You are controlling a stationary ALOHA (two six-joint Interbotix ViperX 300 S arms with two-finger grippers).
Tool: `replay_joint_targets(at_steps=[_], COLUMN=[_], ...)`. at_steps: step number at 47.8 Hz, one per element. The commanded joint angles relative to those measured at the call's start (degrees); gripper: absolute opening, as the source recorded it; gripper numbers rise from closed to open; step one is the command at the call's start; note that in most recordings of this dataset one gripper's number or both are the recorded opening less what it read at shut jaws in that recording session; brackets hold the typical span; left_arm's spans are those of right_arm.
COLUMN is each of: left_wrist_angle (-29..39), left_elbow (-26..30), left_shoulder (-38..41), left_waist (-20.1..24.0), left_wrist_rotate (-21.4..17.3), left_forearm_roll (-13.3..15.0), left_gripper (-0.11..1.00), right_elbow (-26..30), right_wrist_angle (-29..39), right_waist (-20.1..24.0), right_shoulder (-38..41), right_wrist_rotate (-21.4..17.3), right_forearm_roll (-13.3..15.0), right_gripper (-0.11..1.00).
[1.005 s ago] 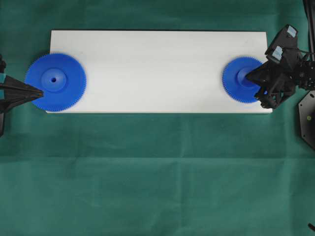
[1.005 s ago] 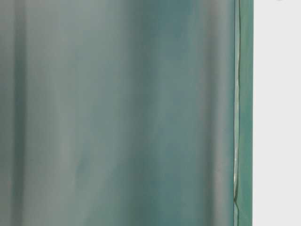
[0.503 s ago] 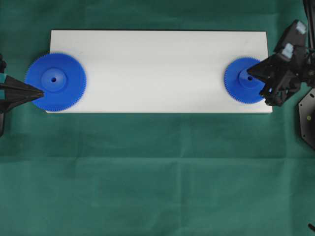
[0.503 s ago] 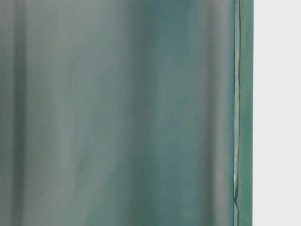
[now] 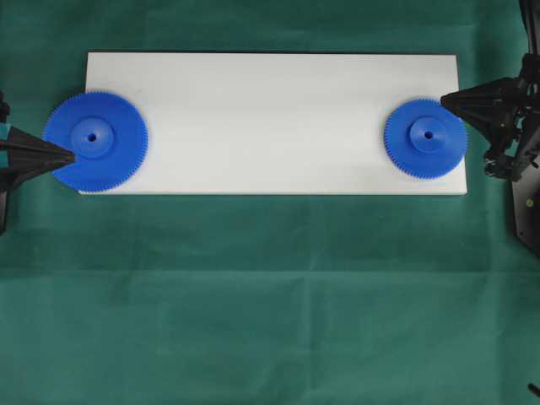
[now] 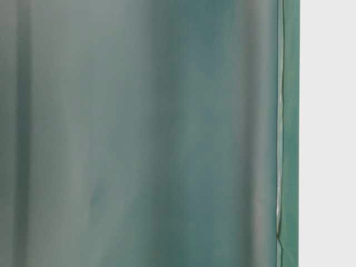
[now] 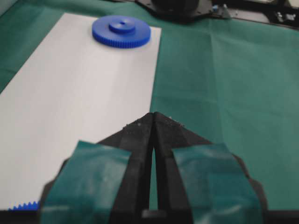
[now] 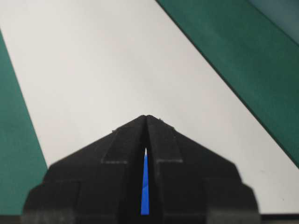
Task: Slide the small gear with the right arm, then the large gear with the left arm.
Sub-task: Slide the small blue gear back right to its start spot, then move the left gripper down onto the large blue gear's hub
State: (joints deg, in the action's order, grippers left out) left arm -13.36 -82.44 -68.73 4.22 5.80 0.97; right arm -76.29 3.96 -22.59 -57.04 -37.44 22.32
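Even, bright light overhead, barely any shadows; the table-level view is a soft green blur, and both wrist views blur up close.

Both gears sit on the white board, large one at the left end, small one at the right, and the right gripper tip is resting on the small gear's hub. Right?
Not quite. The right gripper is off the small gear: in the overhead view its tip sits just past the gear's rim, not on the hub. The rest holds: the large gear is at the left end of the white board, the small one at the right.
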Motion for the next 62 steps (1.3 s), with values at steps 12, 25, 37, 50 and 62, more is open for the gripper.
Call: replay_joint_targets(at_steps=[12,25,37,50,62], left_wrist_angle=[0.9,10.0,15.6,19.2,24.3], left_elbow=[2.6,4.3,5.4,5.4,6.8], left_shoulder=[0.8,0.4,0.4,2.5,8.3], left_waist=[1.0,8.5,13.0,12.9,13.0], left_wrist_rotate=[-0.2,-0.6,-2.7,-2.9,-2.8], left_forearm_roll=[0.1,0.0,-0.1,-0.1,-0.1], left_gripper=[0.0,0.0,0.0,0.0,0.0], right_elbow=[-0.3,-0.5,-0.6,-0.5,-0.4], right_wrist_angle=[-0.8,-0.8,-1.1,-1.1,-1.2], right_waist=[-0.1,-0.1,-0.1,-0.1,-0.1], right_shoulder=[-1.1,-1.1,-1.1,-1.1,-1.0], right_wrist_rotate=[0.0,0.1,0.0,0.0,0.0], right_forearm_roll=[0.3,0.2,0.3,0.2,0.2], right_gripper=[0.5,0.5,0.5,0.5,0.5])
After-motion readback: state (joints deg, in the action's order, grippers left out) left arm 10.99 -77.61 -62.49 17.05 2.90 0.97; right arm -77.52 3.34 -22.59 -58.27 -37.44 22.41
